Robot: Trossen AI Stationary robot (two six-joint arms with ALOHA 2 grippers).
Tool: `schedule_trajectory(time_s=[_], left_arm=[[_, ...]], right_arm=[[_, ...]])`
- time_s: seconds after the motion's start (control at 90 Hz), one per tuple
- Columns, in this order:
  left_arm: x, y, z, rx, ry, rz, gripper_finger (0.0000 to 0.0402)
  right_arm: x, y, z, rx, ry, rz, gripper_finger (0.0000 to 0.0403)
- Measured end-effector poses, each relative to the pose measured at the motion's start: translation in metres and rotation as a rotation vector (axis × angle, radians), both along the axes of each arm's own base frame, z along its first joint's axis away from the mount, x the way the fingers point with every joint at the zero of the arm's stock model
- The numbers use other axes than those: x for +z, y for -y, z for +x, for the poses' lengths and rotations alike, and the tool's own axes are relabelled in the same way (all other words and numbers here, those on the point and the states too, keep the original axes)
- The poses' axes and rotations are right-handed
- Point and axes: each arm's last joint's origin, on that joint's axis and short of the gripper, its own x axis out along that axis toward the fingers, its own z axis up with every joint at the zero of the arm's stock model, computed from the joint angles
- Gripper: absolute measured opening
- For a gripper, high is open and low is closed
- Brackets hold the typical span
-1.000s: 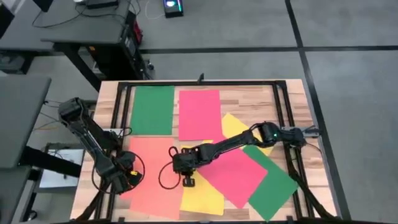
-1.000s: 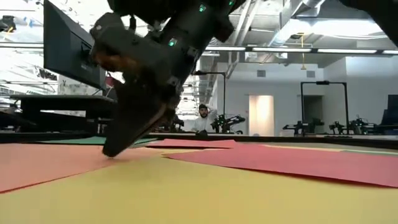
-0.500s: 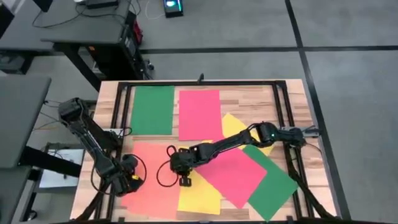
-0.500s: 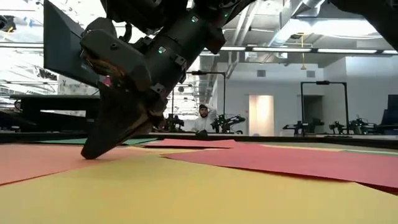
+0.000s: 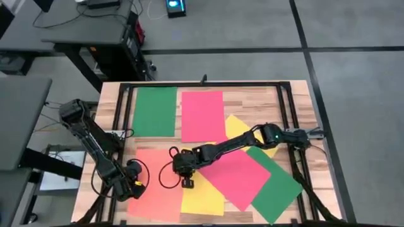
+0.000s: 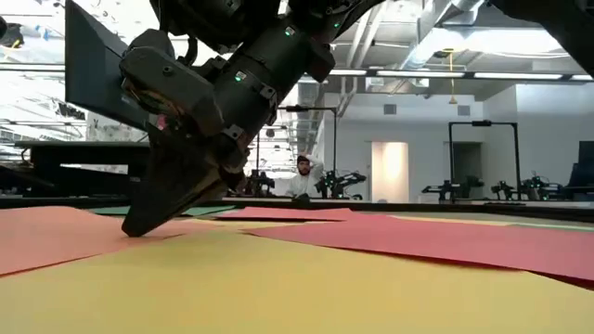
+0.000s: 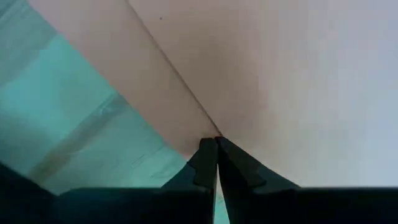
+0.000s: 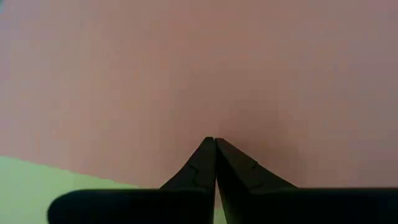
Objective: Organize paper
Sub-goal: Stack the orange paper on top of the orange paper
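Far side of table (image 5: 297, 101) looks sorted: green sheet (image 5: 154, 111) and pink-red sheet (image 5: 202, 115) lie side by side, squared up. Rest is still a mess, approx. half to go: orange sheet (image 5: 151, 183), yellow sheet (image 5: 205, 197), tilted pink-red sheet (image 5: 237, 176) and green sheet (image 5: 278, 186) overlap near/right, w/ another yellow (image 5: 237, 128) poking out between. Left pincer (image 5: 134, 183), tips pressed together, sits at orange sheet's left edge; right pincer (image 5: 187, 181), also pressed together, bears down where orange meets yellow.

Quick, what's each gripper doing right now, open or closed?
Left gripper: closed, tips pressing the flat orange paper sheet.
Right gripper: closed, tips pressing that orange sheet too.
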Motion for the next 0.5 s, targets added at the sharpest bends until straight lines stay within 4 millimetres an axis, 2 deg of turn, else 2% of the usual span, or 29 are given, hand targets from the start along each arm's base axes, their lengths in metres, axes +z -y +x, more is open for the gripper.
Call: schedule_trajectory(time_s=[0.178,0.4,0.5], left_arm=[[0.005,0.0,0.0,-0.002,-0.019,0.037,0.0],[0.025,0.001,0.001,0.004,-0.066,0.12,0.0],[0.032,0.004,0.004,0.009,-0.028,0.14,0.0]], right_arm=[[0.0,0.0,0.0,0.0,0.0,0.0,0.0],[0.0,0.0,0.0,0.0,0.003,0.0,0.0],[0.0,0.0,0.0,0.0,0.003,0.001,0.0]])
